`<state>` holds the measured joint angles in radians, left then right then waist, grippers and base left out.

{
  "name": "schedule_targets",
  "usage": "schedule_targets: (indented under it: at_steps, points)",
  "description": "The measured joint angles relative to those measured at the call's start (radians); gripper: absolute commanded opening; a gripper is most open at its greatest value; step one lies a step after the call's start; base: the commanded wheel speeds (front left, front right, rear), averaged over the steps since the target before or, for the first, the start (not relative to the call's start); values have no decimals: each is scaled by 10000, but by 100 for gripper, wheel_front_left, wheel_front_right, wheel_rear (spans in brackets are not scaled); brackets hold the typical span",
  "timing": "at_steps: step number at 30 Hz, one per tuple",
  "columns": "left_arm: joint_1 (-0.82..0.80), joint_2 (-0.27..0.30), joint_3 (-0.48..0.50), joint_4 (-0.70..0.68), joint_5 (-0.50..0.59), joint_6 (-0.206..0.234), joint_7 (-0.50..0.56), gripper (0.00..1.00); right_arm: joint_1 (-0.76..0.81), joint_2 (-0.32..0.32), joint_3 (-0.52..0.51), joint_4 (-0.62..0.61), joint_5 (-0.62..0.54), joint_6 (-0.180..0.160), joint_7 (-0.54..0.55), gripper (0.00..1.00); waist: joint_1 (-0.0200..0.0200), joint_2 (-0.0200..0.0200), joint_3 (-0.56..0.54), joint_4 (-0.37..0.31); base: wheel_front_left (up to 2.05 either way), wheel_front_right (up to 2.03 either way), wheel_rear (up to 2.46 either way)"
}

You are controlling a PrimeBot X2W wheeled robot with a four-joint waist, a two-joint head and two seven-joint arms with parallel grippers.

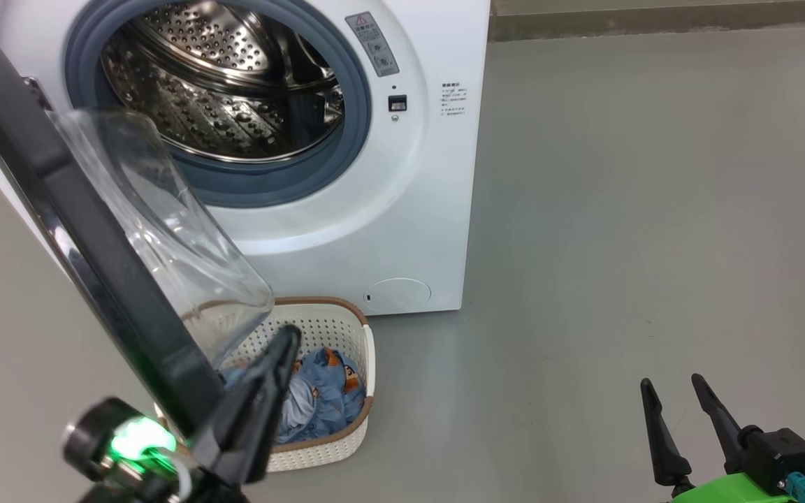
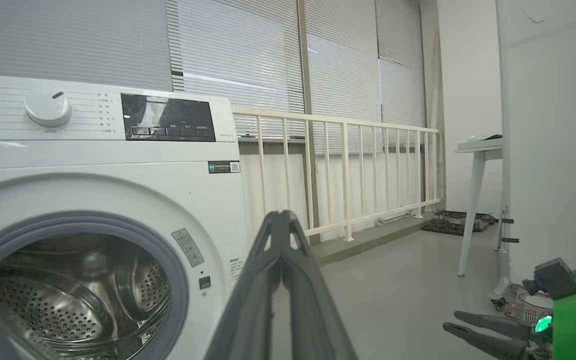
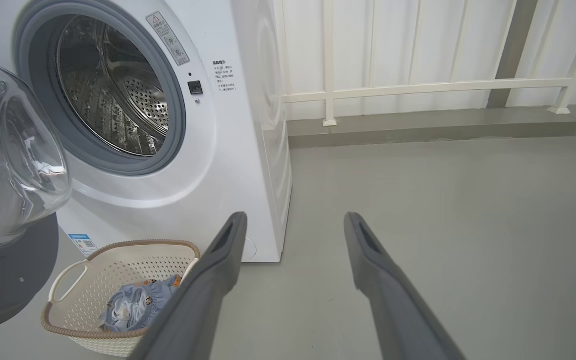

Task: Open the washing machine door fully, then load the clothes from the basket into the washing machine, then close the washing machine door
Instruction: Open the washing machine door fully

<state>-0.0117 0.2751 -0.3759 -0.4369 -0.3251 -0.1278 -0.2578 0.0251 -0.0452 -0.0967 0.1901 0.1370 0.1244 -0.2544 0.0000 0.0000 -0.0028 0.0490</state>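
Note:
The washing machine stands with its steel drum exposed. The washing machine door hangs swung out to the left, its black rim edge-on and its glass dome facing the machine. Below the opening, the basket sits on the floor with the clothes in it, light blue with orange figures. My left gripper is shut on nothing, close beside the door's lower rim and above the basket; I cannot tell whether it touches the door. My right gripper stands open at the lower right, over bare floor.
Grey floor stretches wide to the right of the machine. Behind it run a white railing and closed blinds. A white table and a dark tray on the floor stand at the far right.

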Motion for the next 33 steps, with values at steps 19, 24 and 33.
schedule_targets:
  at_steps: [19,24,33]
  points:
    - [479,2,-855,3695,-447,0,13,0,6,2,102,-33,-6,0,0,100,0,0,255,-99,0,0,0]
    - [236,-146,-612,4217,-662,0,13,0,5,2,86,-54,-6,0,2,100,0,0,410,-179,0,0,0]
    - [-217,-249,-224,4938,-832,0,13,0,3,2,82,-67,50,0,0,100,0,0,575,-163,0,0,0]
